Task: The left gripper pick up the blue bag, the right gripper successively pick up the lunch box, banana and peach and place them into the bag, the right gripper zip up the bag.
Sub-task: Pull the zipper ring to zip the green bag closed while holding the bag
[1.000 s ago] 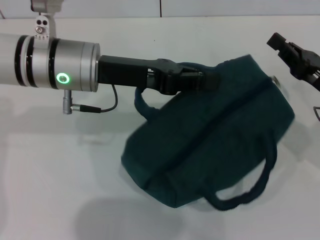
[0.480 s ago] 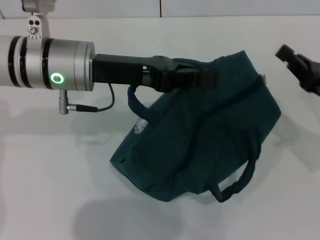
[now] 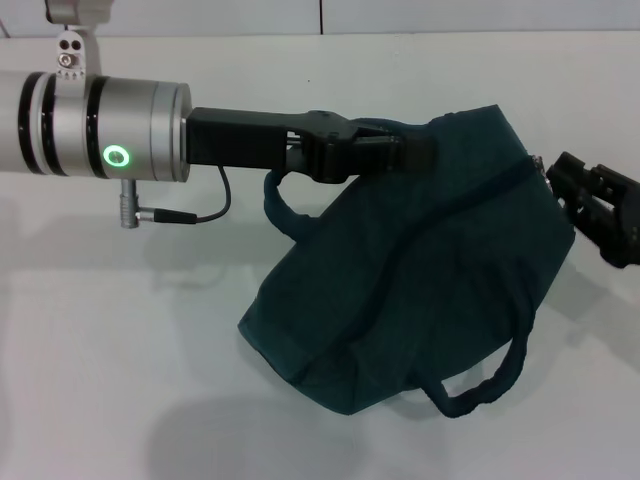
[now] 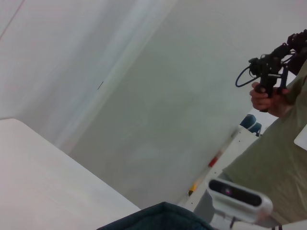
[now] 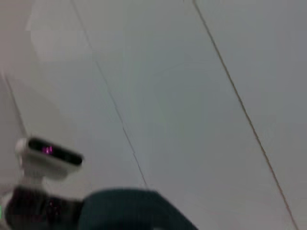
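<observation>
Blue bag: centre to lower right of the head view, hanging slack, lower corner seemingly brushing the white tabletop, so its top faces the other arm.
Loose handle: droops at lower centre-right.
Left hand: upper centre, clenched on the bag's upper edge.
Right hand: right edge, just beside the bag; grip unclear.
Change: bag swung rightward, logo turned away; right hand dropped closer.

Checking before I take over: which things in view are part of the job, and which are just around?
Job:
- blue bag, its top held by the left gripper
- right gripper, beside the bag's right end

Just around:
- white table
- person holding a black controller, background of the left wrist view
</observation>
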You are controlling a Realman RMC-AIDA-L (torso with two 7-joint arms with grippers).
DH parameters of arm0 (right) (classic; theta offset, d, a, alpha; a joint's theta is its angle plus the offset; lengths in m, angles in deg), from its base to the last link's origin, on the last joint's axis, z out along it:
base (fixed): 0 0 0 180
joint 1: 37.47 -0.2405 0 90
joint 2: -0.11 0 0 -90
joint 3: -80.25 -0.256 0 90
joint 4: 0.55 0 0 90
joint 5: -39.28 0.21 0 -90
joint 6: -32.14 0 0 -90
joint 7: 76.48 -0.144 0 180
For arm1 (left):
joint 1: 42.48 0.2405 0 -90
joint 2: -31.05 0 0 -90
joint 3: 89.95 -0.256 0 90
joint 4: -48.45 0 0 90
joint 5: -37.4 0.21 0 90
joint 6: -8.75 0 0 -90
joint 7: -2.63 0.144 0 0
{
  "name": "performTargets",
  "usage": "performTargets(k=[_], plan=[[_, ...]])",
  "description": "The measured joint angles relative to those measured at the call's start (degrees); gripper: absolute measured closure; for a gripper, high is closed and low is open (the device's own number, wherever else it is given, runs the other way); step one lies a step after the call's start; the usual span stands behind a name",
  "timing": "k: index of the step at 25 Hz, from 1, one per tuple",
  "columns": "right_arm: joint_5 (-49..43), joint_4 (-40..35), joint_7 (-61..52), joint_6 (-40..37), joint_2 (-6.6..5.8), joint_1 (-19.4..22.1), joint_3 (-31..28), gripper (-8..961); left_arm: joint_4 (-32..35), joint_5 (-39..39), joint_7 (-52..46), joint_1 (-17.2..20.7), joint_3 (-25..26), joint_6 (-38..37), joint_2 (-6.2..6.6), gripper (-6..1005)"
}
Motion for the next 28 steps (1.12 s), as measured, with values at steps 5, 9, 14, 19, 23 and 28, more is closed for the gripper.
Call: performTargets(k=[5, 9, 14, 19, 23, 28], plan=[[-0.02, 0.01, 8.55, 0.30, 0.31, 2.30, -0.68, 730, -0.03, -0.02, 0.00, 0.22, 1.25, 0.03, -0.13, 945], [-0.16, 0.01, 13.67, 0.36, 0.82, 3.28, -0.83, 616, -0.06, -0.02, 0.02, 0.71, 1.44, 0.03, -0.24, 945], [-0.21, 0.01, 17.46, 0.58, 1.60, 3.66, -0.90, 420, -0.04, -0.05, 0.01, 0.72, 1.61, 0.09, -0.36, 945], [0.10, 0.00, 18.01, 1.03, 1.89, 3.19, -1.01, 222, -0.02, -0.11, 0.00, 0.53, 2.06, 0.12, -0.37, 945], [0.23, 0.01, 18.96, 1.45, 1.91, 3.42, -2.11, 226, 0.00, -0.13, 0.00, 0.72, 2.07, 0.12, -0.29, 945], [0.26, 0.00, 20.03, 2.83, 1.89, 3.57, -2.38, 228, 0.01, -0.13, 0.00, 0.68, 2.07, 0.12, -0.22, 945]])
